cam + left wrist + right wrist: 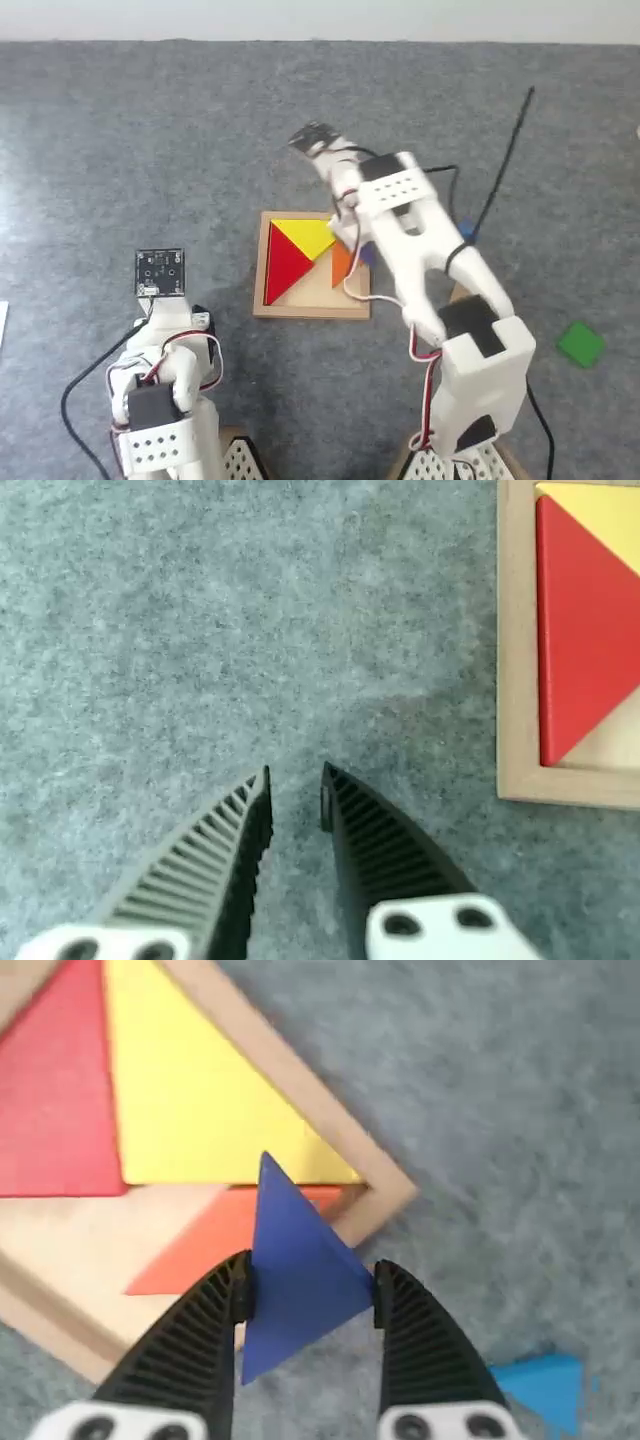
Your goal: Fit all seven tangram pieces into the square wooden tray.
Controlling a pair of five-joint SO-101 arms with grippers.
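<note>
The blue triangle is clamped in the right jaws, long edge against one jaw and a corner against the other. It is held over the wooden tray at three o'clock, tip toward the yellow triangle. It is judged light, stiff and slick. The left jaws are slightly parted and empty.

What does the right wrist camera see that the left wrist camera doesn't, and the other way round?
Right wrist view, not the left: the right pincer shut on a dark blue triangle by the edge of the wooden tray, an orange piece in the tray, a light blue piece on the carpet. Left wrist view, not the right: the left pincer, slightly open and empty, over carpet. Both share the tray, its red triangle and yellow triangle, and the carpet.
</note>
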